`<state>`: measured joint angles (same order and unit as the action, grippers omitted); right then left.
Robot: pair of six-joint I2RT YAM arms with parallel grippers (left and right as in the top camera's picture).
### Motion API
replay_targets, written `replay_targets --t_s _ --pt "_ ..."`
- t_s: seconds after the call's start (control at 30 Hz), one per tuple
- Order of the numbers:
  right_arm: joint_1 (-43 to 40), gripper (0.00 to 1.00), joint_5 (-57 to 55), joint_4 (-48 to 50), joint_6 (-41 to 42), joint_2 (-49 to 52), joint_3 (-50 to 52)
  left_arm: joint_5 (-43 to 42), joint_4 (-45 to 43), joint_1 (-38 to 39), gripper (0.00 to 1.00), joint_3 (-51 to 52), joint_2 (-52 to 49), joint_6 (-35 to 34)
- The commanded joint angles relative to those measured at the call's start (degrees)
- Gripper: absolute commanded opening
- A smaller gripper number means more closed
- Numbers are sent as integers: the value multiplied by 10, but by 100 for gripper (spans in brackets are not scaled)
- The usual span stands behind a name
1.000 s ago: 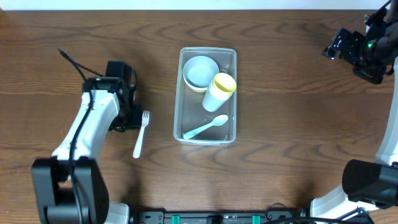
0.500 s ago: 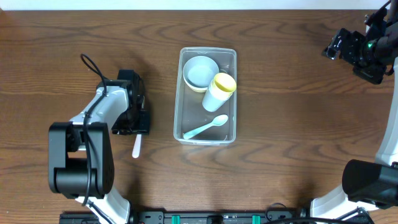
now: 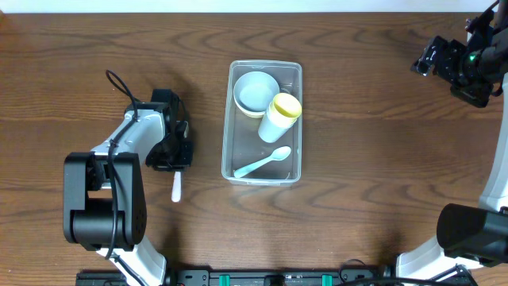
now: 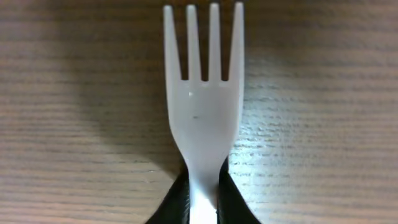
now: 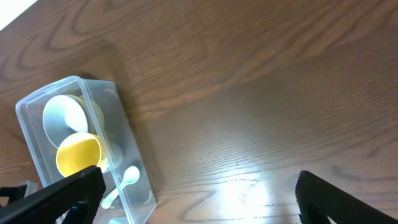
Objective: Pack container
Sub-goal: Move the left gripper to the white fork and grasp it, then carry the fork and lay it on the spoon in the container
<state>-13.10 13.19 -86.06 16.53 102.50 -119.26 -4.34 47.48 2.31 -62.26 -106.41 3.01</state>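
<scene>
My left pincer [image 4: 204, 190] is clamped on the fork [image 4: 204, 93], flat on the desk [image 3: 357, 159]. Next I must lift it into the tub [image 3: 228, 127] at the desk's middle. My right pincer [image 5: 199, 193] is wide apart.

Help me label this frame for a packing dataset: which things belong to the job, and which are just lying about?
Part of the job:
- clear plastic container
- pale blue bowl, yellow-lined cup and light blue spoon inside it
- white plastic fork on the table, left gripper shut on its handle

Just lying about:
- nothing loose; the right gripper hangs open above the wooden table
</scene>
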Motion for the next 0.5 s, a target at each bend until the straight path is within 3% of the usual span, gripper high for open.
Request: replay_targets --t_s 0.0,0.27,0.47 --pt "-3 99 3 -1 8 2 2 -4 3 0 6 -2 0 0" --pt "-3 99 3 -1 8 2 2 -16 144 6 6 -159 96 2" --pt "-3 99 3 -1 8 2 2 -60 160 72 6 -251 196 83"
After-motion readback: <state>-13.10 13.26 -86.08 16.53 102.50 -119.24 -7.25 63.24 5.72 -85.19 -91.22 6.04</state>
